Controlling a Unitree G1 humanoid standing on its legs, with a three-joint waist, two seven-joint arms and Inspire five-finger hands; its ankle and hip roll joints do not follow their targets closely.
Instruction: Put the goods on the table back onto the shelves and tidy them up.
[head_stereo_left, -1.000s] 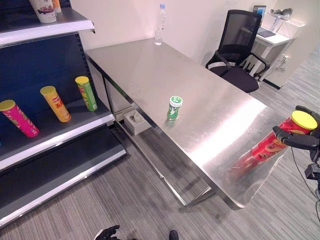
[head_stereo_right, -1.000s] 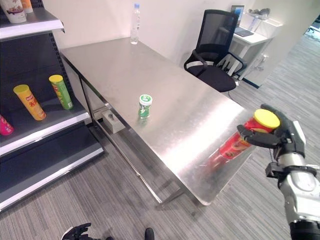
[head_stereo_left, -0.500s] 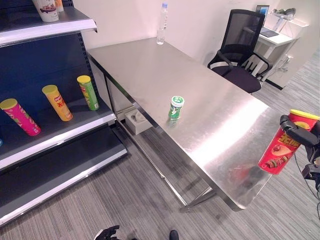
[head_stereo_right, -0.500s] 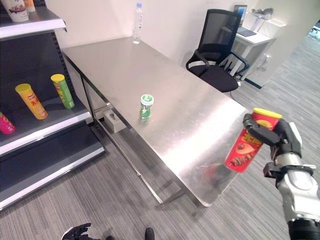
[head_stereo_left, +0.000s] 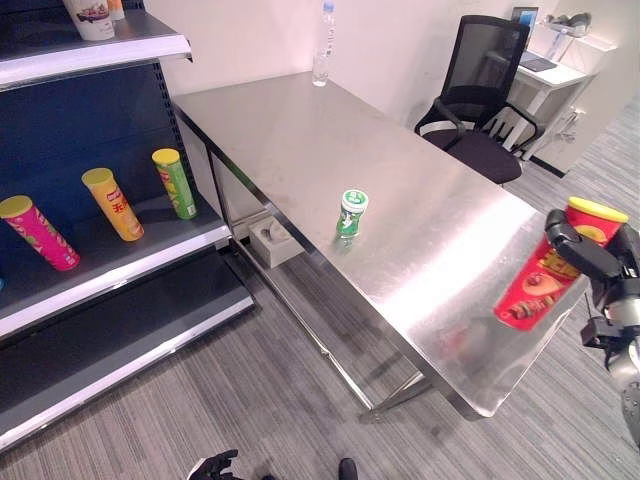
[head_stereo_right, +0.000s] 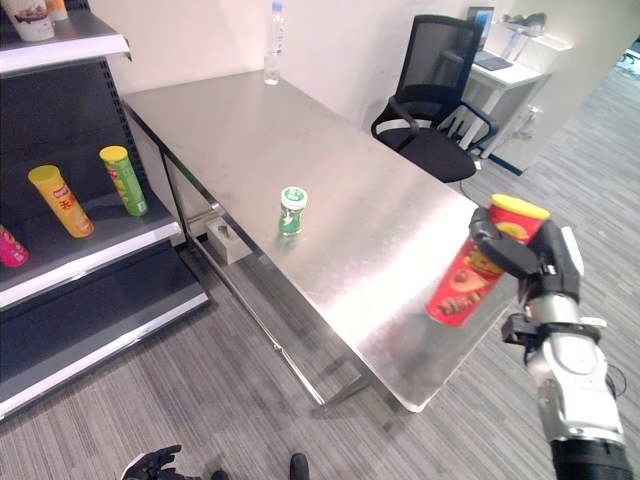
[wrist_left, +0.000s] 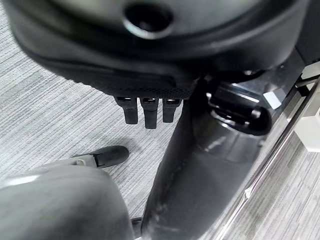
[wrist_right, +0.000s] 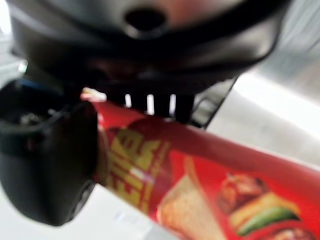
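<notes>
in the left eye view i have my right hand (head_stereo_left: 600, 268) wrapped round the tall red cardboard crisp tube with a yellow lid (head_stereo_left: 548, 269), held tilted in the air over the near right corner of the long stainless steel table (head_stereo_left: 300, 140); a small green canister with a white cap (head_stereo_left: 349, 214) stands mid-table, and a clear plastic water bottle (head_stereo_left: 325, 42) stands at the far end. the dark blue shelf unit with grey boards (head_stereo_left: 110, 265) sits to my left, with a pink tube (head_stereo_left: 36, 234), an orange tube (head_stereo_left: 112, 204) and a green tube (head_stereo_left: 174, 184) standing on its middle board. in the right eye view the tube's base hangs clear of the tabletop. in the left wrist view my left hand (wrist_left: 145, 107) hangs low over the grey carpet, fingers relaxed and holding nothing. in the right wrist view thumb and fingers clamp the tube near its lidded end. i judge the pick done and the carry in hand; next calls for turning toward the shelves and standing the tube beside the others.
</notes>
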